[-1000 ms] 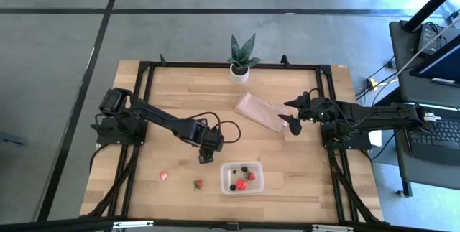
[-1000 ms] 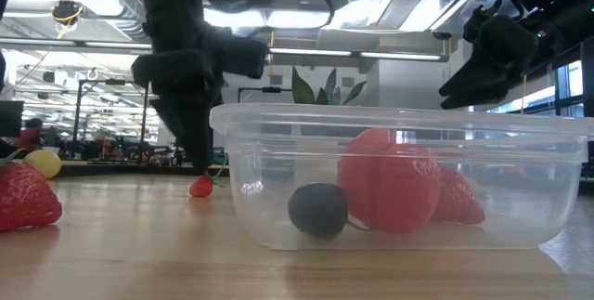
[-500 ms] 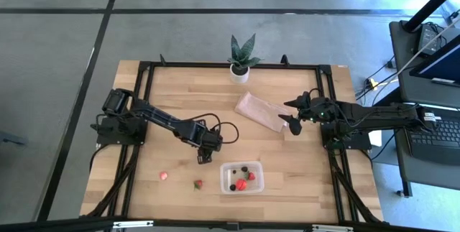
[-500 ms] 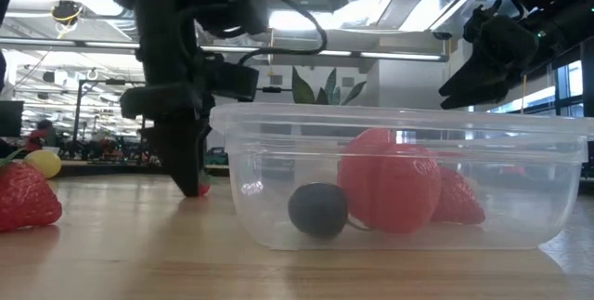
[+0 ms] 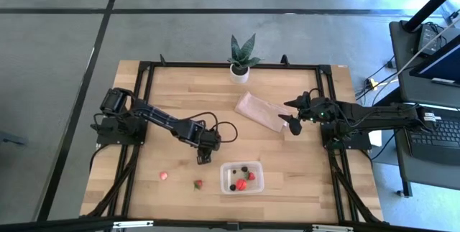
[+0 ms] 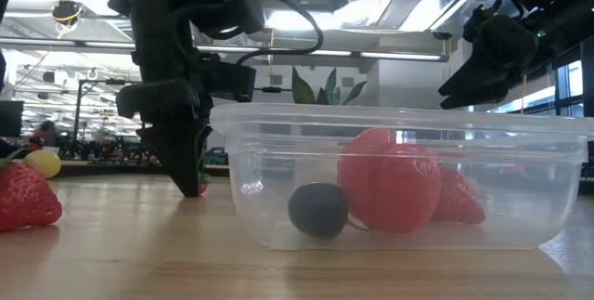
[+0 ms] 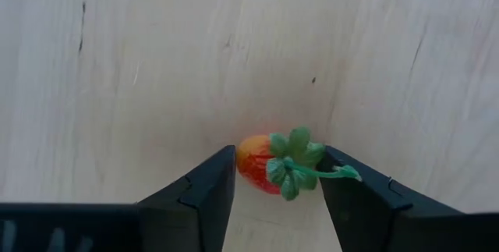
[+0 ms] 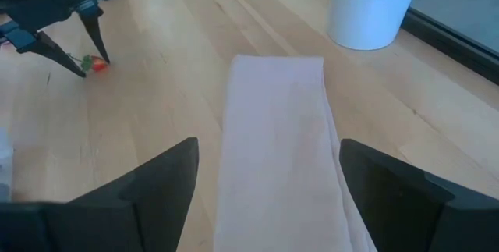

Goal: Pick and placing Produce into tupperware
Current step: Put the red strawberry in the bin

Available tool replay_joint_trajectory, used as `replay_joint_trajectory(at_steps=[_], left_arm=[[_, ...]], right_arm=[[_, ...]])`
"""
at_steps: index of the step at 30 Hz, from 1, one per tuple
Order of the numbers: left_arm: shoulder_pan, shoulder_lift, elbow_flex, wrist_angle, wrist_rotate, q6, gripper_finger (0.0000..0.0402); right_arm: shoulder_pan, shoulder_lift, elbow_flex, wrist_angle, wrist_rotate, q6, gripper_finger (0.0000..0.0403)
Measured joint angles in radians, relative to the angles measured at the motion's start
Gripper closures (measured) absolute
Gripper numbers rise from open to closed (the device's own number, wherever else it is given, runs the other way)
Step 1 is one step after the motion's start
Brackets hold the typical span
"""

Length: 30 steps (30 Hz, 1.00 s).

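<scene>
The left end effector (image 5: 204, 159) is reaching down to the wooden table (image 5: 180, 103) just beside the clear tupperware (image 5: 241, 177), on the side toward the left arm's base. In the left wrist view its two dark fingers (image 7: 204, 197) are standing apart with a small strawberry (image 7: 265, 165) lying between them on the table, green top turned toward one finger; the gap is only slightly wider than the berry, and whether the pads are touching it cannot be told. From the low view, the same end effector (image 6: 186, 165) is pointing straight down with its tips at the table surface, and a sliver of red is showing at them. The tupperware (image 6: 399, 175) is holding a large round red fruit, a strawberry behind it and a dark berry (image 6: 318, 210). Outside the tupperware, a loose strawberry (image 5: 198, 184) is lying near its left wall, and another red fruit (image 5: 164, 176) is lying farther out the same way. The right end effector (image 5: 293, 114) is waiting well beyond the tupperware, over the end of a folded pinkish cloth (image 5: 260, 112), its fingers (image 8: 160, 186) spread wide and holding nothing. A potted plant (image 5: 241, 59) in a white pot is standing at the table's far edge, beyond the cloth from the tupperware.
</scene>
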Motion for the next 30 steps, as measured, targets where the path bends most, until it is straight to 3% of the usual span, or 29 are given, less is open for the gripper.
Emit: replay_joint_trajectory(at_steps=[17, 30], left_arm=[[-0.006, 0.002, -0.001, -0.003, 0.009, -0.002, 0.0326], [-0.005, -0.024, 0.004, 0.000, 0.010, -0.033, 0.0322]], right_arm=[[0.000, 0.000, 0.000, -0.003, 0.000, 0.000, 0.0091], [0.000, 0.000, 0.000, -0.005, 0.000, -0.001, 0.0091]])
